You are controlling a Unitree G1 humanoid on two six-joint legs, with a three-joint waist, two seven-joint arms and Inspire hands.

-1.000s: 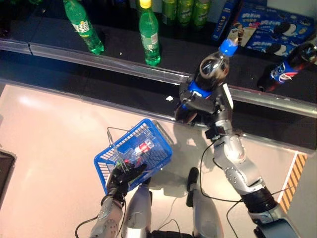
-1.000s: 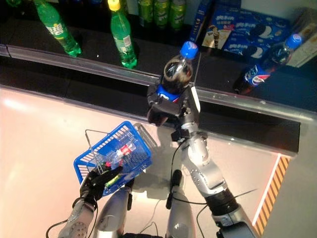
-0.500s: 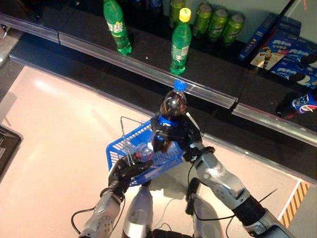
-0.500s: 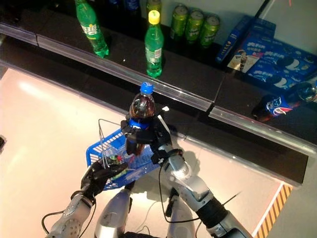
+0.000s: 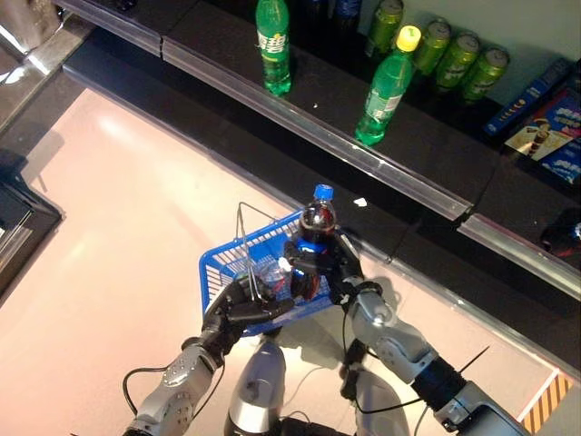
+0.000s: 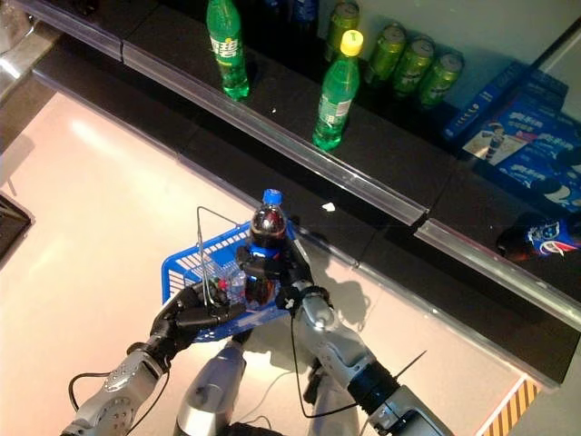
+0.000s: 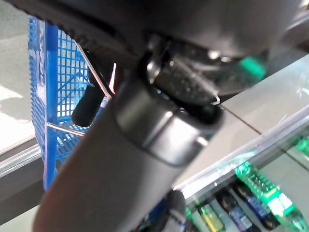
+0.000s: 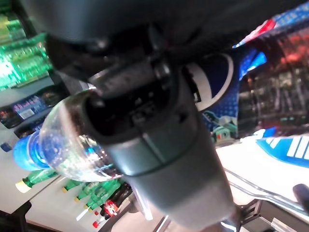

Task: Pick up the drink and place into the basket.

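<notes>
Right hand (image 5: 331, 268), fingers clamped round the cola bottle (image 5: 311, 238), has descended from shelf height to the blue basket (image 5: 229, 265) at frame centre; left hand (image 5: 238, 304) stays curled on its handle.

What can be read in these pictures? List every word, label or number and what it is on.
No text reads clearly anywhere.
Cola bottle: blue label, print too blurred to read.
Green bottles: labels too small to read.
Green cans: print too small to read.
Blue boxes: print too blurred to read.
</notes>
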